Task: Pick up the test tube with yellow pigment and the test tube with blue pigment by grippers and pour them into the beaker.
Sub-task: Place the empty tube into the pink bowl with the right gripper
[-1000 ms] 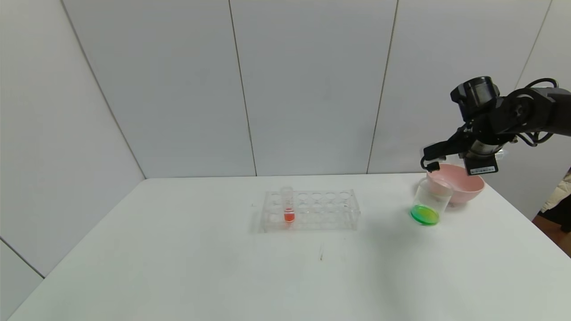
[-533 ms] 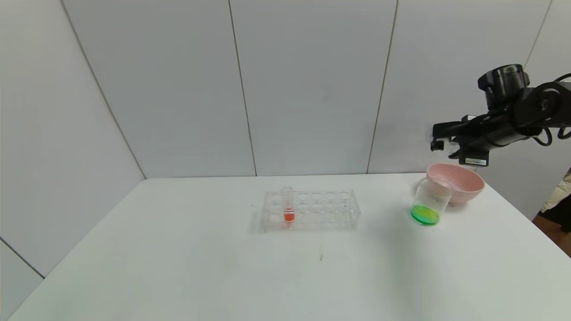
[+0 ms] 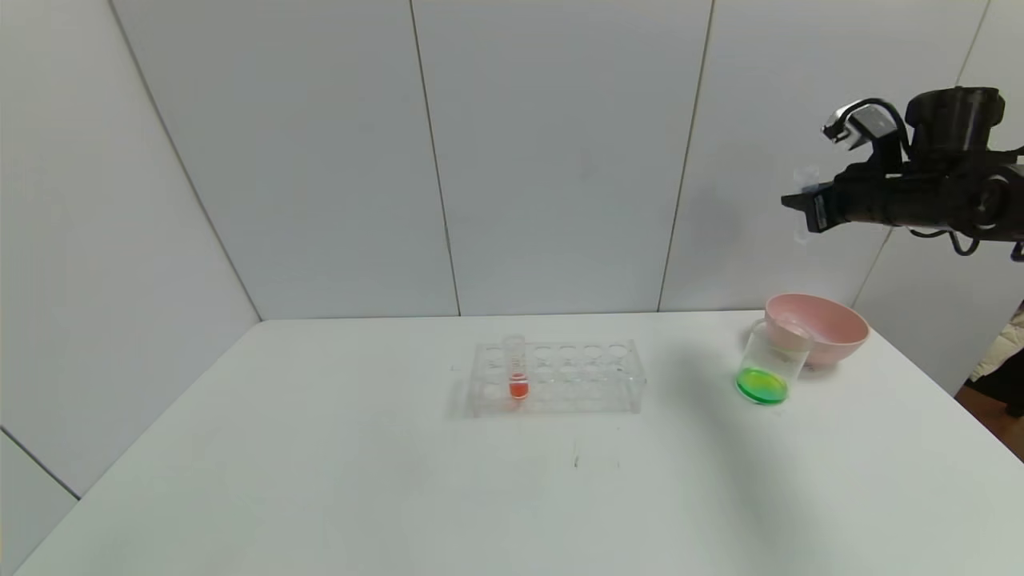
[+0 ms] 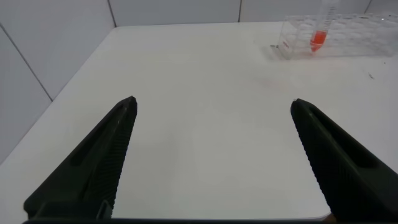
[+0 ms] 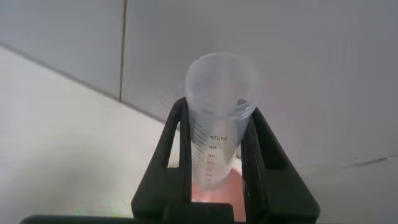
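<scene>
The beaker (image 3: pixel 770 367) stands on the table (image 3: pixel 400 480) just beside the pink bowl (image 3: pixel 824 326), green liquid in its bottom; the right gripper (image 3: pixel 804 210) hangs high above, clamped on an empty tube (image 3: pixel 802 204) (upright). Left wrist view: left gripper (image 4: pixel 211 109) spread apart over the table, rack (image 4: pixel 348 34) beyond. Right wrist view: fingers (image 5: pixel 174 143) squeeze the tube (image 5: pixel 217 124).

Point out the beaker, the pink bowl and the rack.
beaker (image 3: pixel 770 364), head view, clear side wall
pink bowl (image 3: pixel 832 330), head view, front rim
rack (image 3: pixel 592 376), head view, front wall
</scene>
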Tool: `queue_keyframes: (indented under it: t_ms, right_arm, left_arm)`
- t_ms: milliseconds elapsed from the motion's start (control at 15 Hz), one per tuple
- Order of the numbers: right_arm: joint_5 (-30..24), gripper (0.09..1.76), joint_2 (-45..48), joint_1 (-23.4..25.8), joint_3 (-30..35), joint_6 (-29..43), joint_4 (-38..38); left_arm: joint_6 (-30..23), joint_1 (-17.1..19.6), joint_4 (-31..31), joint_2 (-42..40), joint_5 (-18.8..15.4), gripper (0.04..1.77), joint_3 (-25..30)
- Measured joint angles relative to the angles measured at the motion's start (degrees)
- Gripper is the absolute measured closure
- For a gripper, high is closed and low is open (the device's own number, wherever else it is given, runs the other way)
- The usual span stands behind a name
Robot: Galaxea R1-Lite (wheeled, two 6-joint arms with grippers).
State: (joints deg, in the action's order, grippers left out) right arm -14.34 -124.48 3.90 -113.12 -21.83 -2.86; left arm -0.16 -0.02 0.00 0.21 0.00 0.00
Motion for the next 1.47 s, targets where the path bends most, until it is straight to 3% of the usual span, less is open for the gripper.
queue_keyframes:
  t_ms: [267, 467, 667, 1067, 1467]
  right_arm:
    - [0.3, 1.33, 0.2, 0.5, 11.5, 11.8, 17.2]
    - [0.5, 1.33, 0.6, 2.1, 22.5, 14.3, 29.2]
    - [0.6, 1.33, -1.0, 3.7, 28.1, 14.7, 35.3]
    - [0.6, 1.33, -6.8, 5.7, 27.9, 14.8, 39.6]
    - [0.6, 1.33, -13.3, 6.3, 22.7, 14.8, 43.1]
  left_arm:
    - [0.0, 0.0, 0.0, 0.0, 0.0, 0.05, 0.0]
    - [0.0, 0.0, 0.0, 0.0, 0.0, 0.05, 0.0]
    - [0.0, 0.0, 0.0, 0.0, 0.0, 0.05, 0.0]
    - [0.0, 0.0, 0.0, 0.0, 0.0, 0.05, 0.0]
    - [0.0, 0.0, 0.0, 0.0, 0.0, 0.05, 0.0]
